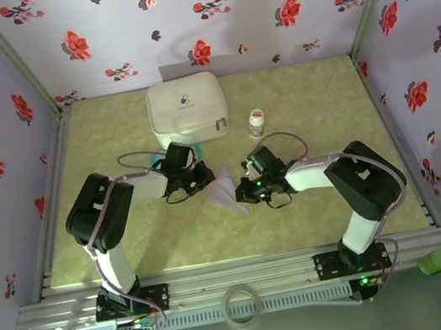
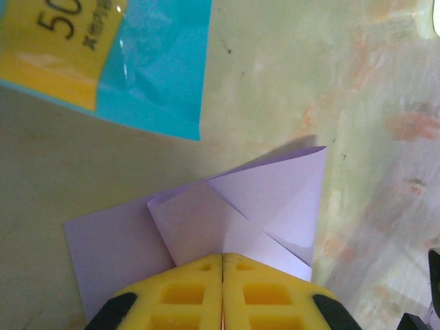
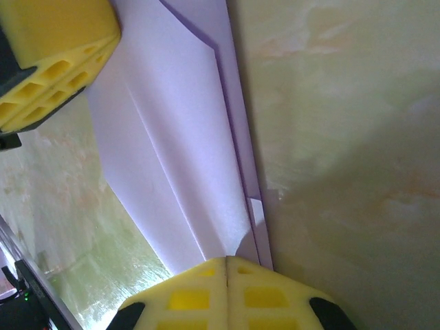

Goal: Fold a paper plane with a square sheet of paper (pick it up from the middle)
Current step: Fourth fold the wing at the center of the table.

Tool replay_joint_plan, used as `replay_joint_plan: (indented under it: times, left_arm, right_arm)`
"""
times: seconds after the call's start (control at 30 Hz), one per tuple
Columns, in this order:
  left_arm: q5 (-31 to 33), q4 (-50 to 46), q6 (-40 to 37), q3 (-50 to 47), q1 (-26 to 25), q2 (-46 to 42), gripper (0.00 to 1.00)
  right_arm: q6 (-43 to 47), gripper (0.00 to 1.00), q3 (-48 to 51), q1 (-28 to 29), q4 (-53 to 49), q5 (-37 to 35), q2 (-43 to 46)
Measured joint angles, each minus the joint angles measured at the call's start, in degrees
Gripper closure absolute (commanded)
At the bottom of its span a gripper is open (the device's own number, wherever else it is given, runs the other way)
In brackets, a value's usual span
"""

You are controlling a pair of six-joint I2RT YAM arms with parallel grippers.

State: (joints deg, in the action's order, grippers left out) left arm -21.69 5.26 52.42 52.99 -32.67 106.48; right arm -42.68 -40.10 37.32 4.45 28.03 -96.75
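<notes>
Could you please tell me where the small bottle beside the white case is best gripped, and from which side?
Probably take the small bottle around its body below the cap, coming from the near right: it stands upright, and the white case sits close on its left.

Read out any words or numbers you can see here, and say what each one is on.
"50": on the yellow label of the teal packet; the small characters beside it are too blurred to read.
Dark logo on the white zip case: too small to read.
Label on the small bottle: too small to read.
</notes>
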Motion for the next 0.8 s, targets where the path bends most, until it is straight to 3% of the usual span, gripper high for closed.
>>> replay_joint_plan:
  times: [0.8]
  left_arm:
    - [4.7, -6.4, -7.0, 5.4, 1.9, 1.5, 0.9]
  right_arm:
    - [1.4, 1.0, 0.3, -0.2, -1.7, 0.7, 0.7]
